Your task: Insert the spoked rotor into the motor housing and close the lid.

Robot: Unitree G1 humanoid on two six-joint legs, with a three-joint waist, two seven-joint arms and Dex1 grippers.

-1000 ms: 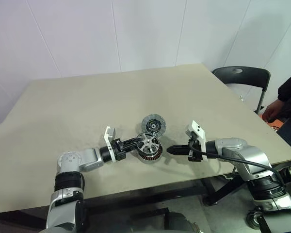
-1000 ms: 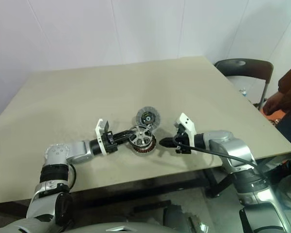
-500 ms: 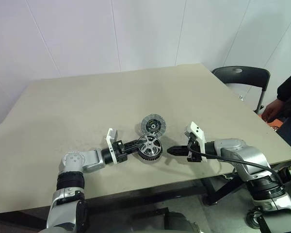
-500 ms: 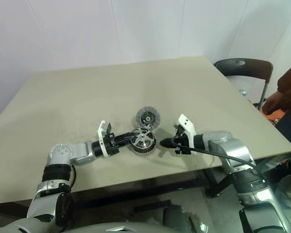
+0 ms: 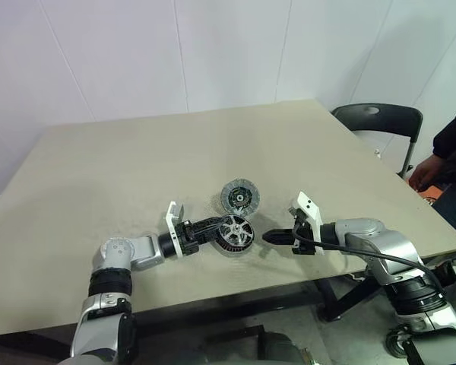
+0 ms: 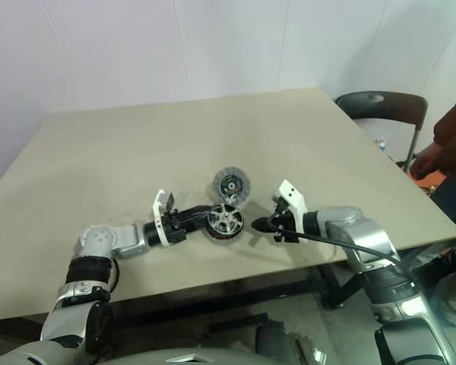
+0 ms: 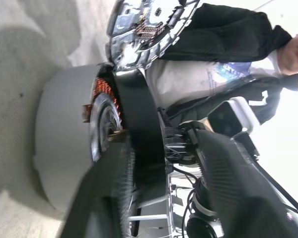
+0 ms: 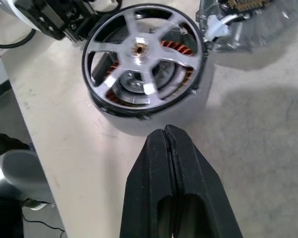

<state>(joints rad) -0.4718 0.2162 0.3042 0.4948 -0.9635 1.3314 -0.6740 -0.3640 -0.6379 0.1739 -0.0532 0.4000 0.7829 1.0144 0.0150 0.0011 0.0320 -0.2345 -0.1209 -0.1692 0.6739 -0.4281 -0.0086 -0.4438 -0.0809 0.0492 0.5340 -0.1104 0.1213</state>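
The silver spoked rotor (image 5: pixel 236 230) sits tilted on top of the motor housing (image 8: pixel 159 119), a short round ring with copper coils showing between the spokes. It stands near the table's front edge. My left gripper (image 5: pixel 215 225) reaches level to the rotor's left rim; its fingers (image 7: pixel 104 198) stand apart on either side of the dark rim, open. My right gripper (image 5: pixel 267 237) is shut and empty, its tip a short way right of the housing and pointing at it. The grey-blue lid (image 5: pixel 239 196) lies flat on the table just behind the housing.
The beige table (image 5: pixel 137 152) stretches wide behind and to the left. A black chair (image 5: pixel 380 122) stands past the table's right corner. A seated person in dark clothes (image 5: pixel 450 148) is at the far right, with a hand near the table's edge.
The rotor, tilted in the left gripper's grip over the housing, now sits still tilted on top of it. The left fingers have spread apart. The right arm has kept still.
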